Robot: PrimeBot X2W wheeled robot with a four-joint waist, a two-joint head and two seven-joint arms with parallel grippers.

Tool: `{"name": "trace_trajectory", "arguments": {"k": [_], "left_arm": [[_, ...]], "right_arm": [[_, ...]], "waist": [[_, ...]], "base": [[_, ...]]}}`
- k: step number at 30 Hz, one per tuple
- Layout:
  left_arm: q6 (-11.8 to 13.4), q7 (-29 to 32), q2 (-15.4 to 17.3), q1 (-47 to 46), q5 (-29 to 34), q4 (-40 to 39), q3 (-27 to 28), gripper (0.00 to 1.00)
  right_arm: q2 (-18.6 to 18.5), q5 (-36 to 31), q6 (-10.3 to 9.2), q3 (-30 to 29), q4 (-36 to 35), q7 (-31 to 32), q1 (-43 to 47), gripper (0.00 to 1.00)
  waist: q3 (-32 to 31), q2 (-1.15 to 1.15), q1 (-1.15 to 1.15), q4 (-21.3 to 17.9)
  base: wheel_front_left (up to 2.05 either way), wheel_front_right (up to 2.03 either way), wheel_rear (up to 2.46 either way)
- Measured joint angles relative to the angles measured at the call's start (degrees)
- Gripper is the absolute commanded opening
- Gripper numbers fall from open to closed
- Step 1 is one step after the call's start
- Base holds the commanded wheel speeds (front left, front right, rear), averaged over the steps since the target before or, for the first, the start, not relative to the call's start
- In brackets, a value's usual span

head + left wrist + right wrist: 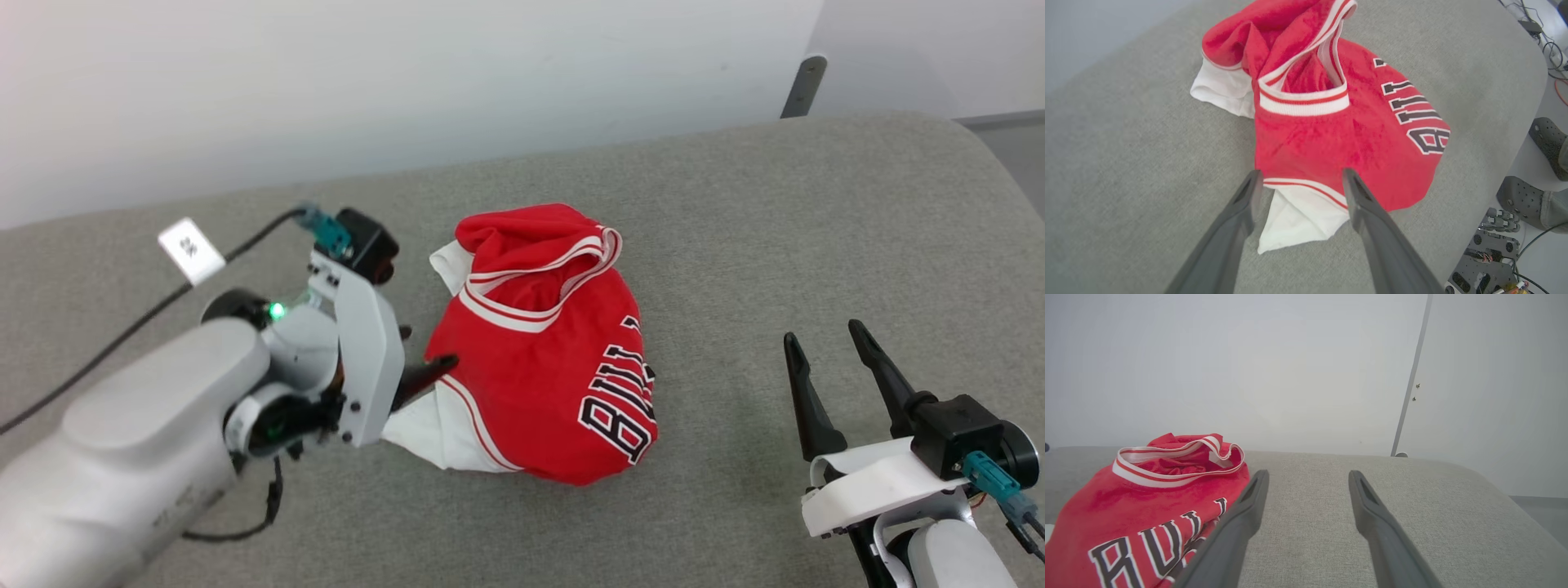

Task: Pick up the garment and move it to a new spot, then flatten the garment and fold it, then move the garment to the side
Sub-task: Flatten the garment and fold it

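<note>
The garment (543,343) lies bunched at frame centre; your left gripper (1301,173) stands wide and empty astride its white sleeve (1298,220), right gripper (823,331) wide at lower right. To flatten, seize opposite edges and draw apart evenly.

fuzzy red cloth garment (555,359), matt grey woven fabric surface (784,212)

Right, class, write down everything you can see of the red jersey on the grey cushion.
The jersey is red, soft-looking fabric with white sleeves, a red-and-white striped neckband and black, white-edged lettering. It lies crumpled in a heap, unfolded, on the grey cushion, with the neck opening gaping on top. The open left gripper straddles one sleeve seam, not gripping it.
</note>
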Motion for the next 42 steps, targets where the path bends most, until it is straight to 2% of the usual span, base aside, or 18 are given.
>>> {"name": "trace_trajectory", "arguments": {"k": [2, 9, 23, 24, 25, 26, 35, 42], "left_arm": [[0.9, 0.19, 0.66, 1.32, -0.3, -0.99, -0.19, 1.0], [1.74, -0.22, 0.82, 4.36, 0.04, 0.46, -1.11, 1.0], [0.54, -0.26, -1.26, 6.77, 1.72, 10.1, -1.78, 1.0], [0.29, -0.13, -1.51, 6.77, 1.57, 10.65, -1.75, 0.92], [-0.05, -0.09, -1.72, 6.76, 1.45, 11.13, -1.7, 0.42], [-0.26, -0.05, -1.94, 6.78, 0.93, 11.62, -1.44, 0.0], [0.23, 3.28, -2.67, 6.57, -1.79, 13.27, -0.8, 0.0], [1.92, 1.49, 0.93, 6.53, -1.77, 11.93, 0.71, 0.0]], "right_arm": [[-0.05, 0.01, 0.0, 0.05, -0.24, 0.0, -0.01, 1.0], [-0.2, 0.11, 0.0, 0.19, -0.74, 0.0, -0.22, 1.0], [-0.04, 0.1, 0.01, -0.38, -1.62, 0.0, -1.24, 1.0], [-0.04, 0.09, 0.0, -0.46, -1.63, 0.0, -1.24, 1.0], [-0.02, 0.03, 0.01, -0.47, -1.63, 0.0, -1.25, 1.0], [0.0, -0.01, 0.0, -0.49, -1.63, 0.0, -1.25, 1.0], [0.04, -0.34, 0.0, -1.05, -1.37, 0.0, -1.24, 1.0], [-0.13, -0.38, 0.0, -0.98, -0.97, 0.01, -0.39, 1.0]], "waist": [[0.19, 0.0, 0.0, 0.3], [2.35, 0.0, 0.0, 0.2], [6.15, 0.0, 0.0, -1.25], [6.27, 0.0, 0.0, -1.25], [6.35, 0.0, 0.0, -1.23], [6.4, 0.0, 0.0, -1.19], [5.45, 0.0, 0.0, -0.1], [3.51, 0.0, 0.0, 1.23]], "base": [[0.0, 0.0, 0.0], [0.0, 0.0, 0.0], [0.0, 0.0, 0.0], [0.0, 0.0, 0.0], [0.0, 0.0, 0.0], [0.0, 0.0, 0.0], [0.0, 0.0, 0.0], [0.0, 0.0, 0.0]]}}
